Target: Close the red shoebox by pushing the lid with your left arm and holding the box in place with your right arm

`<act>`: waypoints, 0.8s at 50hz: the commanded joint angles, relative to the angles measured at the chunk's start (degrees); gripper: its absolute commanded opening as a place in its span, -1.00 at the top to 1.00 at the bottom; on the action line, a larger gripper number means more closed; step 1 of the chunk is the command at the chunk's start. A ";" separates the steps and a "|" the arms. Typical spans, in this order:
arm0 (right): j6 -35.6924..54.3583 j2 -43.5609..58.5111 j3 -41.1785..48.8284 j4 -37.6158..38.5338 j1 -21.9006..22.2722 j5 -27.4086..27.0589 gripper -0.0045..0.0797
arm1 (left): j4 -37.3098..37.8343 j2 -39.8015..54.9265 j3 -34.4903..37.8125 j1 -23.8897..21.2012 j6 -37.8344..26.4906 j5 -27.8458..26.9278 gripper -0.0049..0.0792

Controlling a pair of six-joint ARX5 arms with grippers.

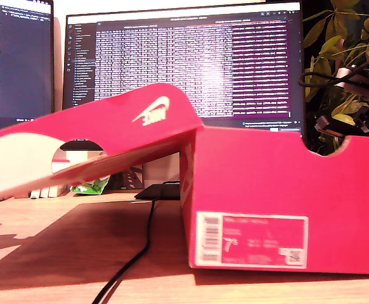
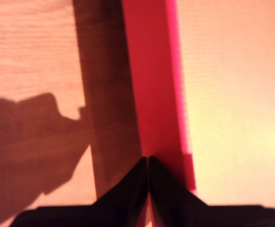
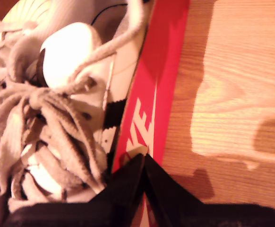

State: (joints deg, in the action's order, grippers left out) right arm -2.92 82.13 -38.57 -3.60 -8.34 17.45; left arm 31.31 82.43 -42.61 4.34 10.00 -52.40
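A red shoebox stands on the wooden worktop, filling the exterior view's right half, with a white label on the end facing the camera. Its lid is raised and tilted, hinged along the box's upper edge and sloping down toward the exterior view's left, its pale inner side showing near that edge. A white logo is printed on the lid's red outer face. A black cable runs across the worktop beneath the lid. Behind stand two lit monitors, and a leafy plant is seen at the exterior view's right. An arm with dark cabling reaches down behind the box's far rim there.

In the first wrist view, the first hand is seen with its two dark fingers pressed together at the tips, closed against a red edge of the lid; the wood lies on either side.

In the second wrist view, the second hand is likewise closed to a point, its tips at the top of the box's red wall; whether the wall is pinched cannot be told. Inside the box lies a white shoe with thick pale laces.
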 commanded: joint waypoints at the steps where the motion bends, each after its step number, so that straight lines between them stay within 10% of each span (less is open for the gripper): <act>1: 0.00 0.57 -0.92 0.37 -4.15 3.19 0.92 | 0.52 -3.08 -2.03 -1.70 -1.29 -2.73 0.93; 40: -0.44 0.57 -2.58 -0.15 -14.84 4.48 0.92 | 1.66 -15.50 -3.19 -1.27 1.60 -2.89 0.93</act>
State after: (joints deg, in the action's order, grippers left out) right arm -2.98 82.15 -39.35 -4.58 -14.66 14.50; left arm 32.67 66.76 -45.67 6.57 11.51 -51.96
